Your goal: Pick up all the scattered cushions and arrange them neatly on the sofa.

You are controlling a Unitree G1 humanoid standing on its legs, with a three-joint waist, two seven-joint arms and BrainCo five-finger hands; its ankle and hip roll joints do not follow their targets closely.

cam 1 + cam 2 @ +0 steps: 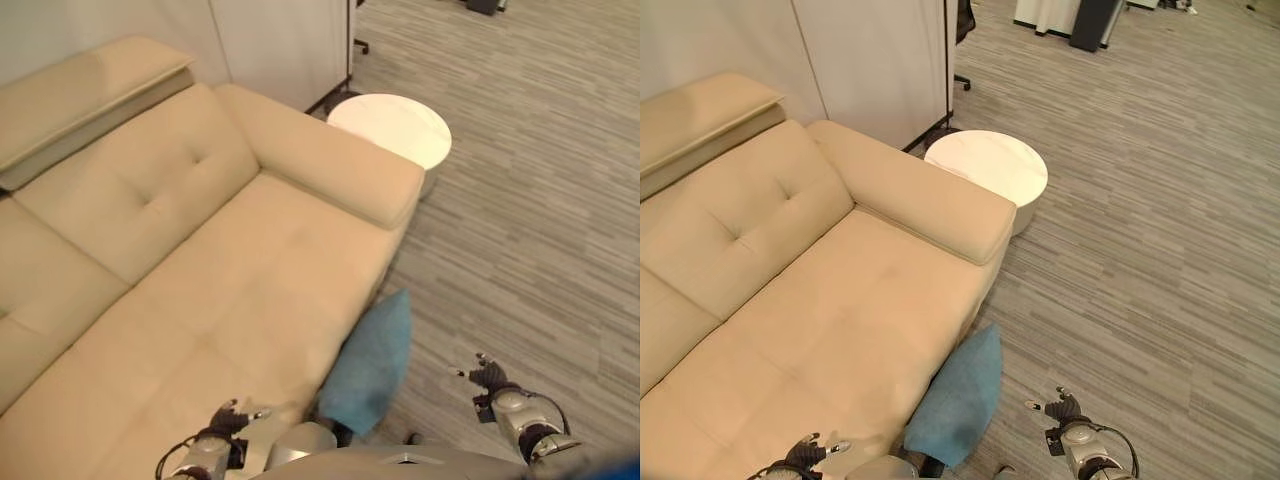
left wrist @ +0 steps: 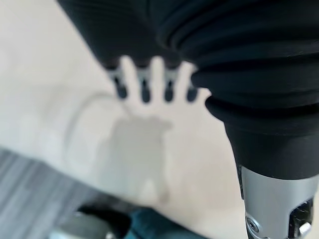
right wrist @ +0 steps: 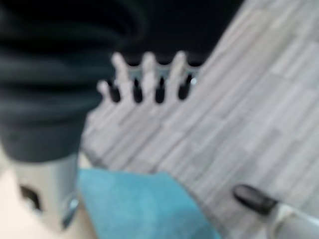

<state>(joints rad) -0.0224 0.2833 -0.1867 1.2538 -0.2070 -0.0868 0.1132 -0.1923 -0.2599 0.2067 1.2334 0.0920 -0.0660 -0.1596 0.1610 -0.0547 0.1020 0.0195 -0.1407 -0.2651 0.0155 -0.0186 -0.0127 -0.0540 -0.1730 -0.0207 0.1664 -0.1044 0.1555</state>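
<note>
1. Cream leather sofa spreads wide before you, seat bare.
2. Your blue fabric cushion leans against its front edge on the floor.
3. Your left hand and right hand flank it, fingers spread, holding nothing.

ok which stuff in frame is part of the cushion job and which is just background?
Part of the job:
- blue cushion, on the floor leaning against the sofa front
- beige sofa, seat bare
- left robot hand, open over the seat edge
- right robot hand, open over the floor

Background:
- round white side table by the armrest
- white partition panel behind the sofa
</note>
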